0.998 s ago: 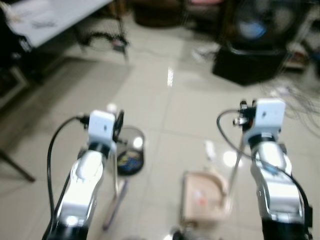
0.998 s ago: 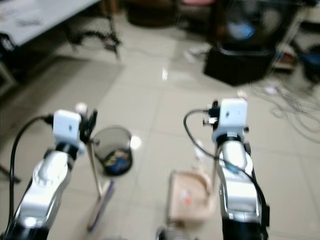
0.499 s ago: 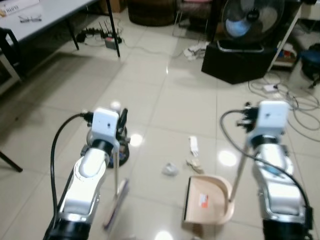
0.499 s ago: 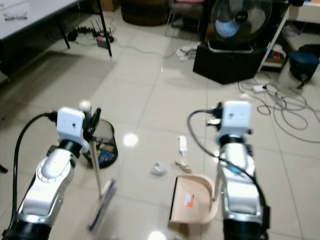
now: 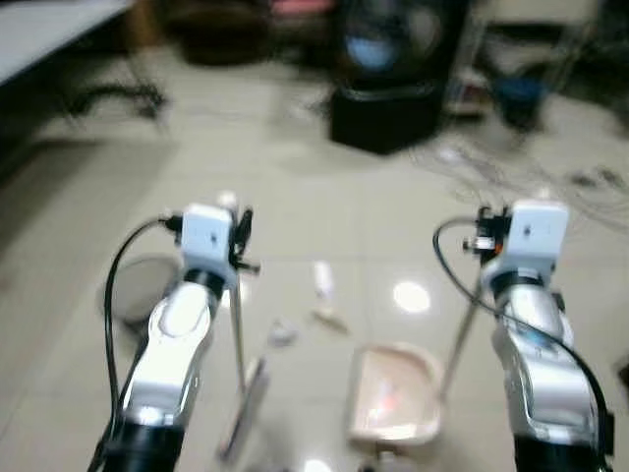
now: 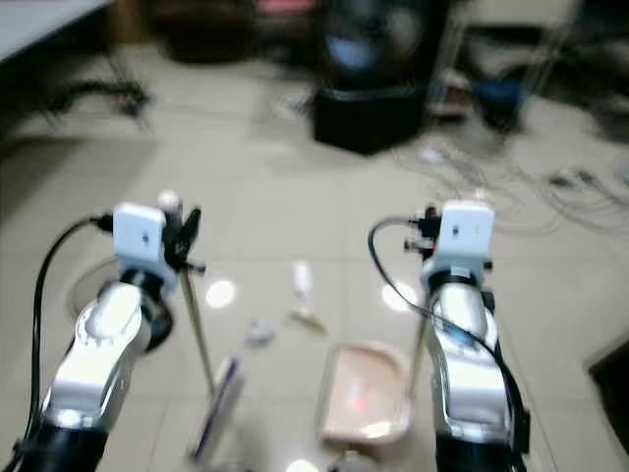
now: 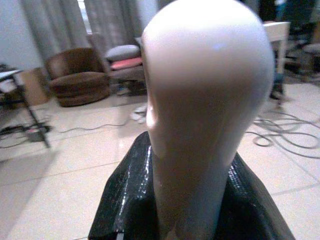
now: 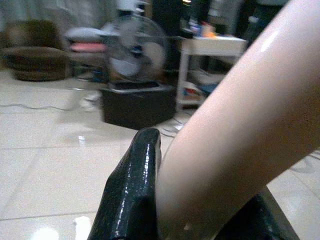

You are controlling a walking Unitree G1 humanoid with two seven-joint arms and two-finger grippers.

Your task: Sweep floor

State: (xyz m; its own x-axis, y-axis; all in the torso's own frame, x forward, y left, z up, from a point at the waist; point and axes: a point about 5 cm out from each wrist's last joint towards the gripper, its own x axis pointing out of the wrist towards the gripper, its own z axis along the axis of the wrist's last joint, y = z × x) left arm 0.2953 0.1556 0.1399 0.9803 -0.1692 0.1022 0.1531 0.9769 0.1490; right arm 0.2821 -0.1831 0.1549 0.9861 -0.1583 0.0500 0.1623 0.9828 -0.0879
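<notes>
— What sits nearest the robot?

— The pink dustpan [image 5: 395, 403], flat on the tiled floor [image 5: 324, 211]. Its long handle [image 5: 456, 329] rises to the right gripper [image 8: 150, 200], whose black fingers [image 8: 131, 190] are pinching that handle.

— And beside the dustpan?

— On its left the broom [image 5: 239, 349] stands nearly upright, with its brush head [image 5: 243, 408] on the floor. The left gripper [image 5: 239, 236] is pinching the broom near its rounded white knob [image 7: 207, 85], which pokes up past the black fingers [image 7: 125, 200].

— Where is the dirt?

— Just beyond the dustpan, toward the broom's side: a small crumpled scrap [image 5: 282, 335], a brownish bit [image 5: 329, 317] and a white strip [image 5: 321, 279]. The head views are blurred, so I would say paper litter, though I can't be sure.

— Anything farther out?

— Left of the dustpan, past the broom and partly behind the left arm, a round wire bin [image 5: 138, 295]. Well beyond the dustpan, a black box [image 5: 388, 116] with a fan [image 8: 136, 52] on it, and loose cables [image 5: 531, 167] on the floor to its right.
</notes>
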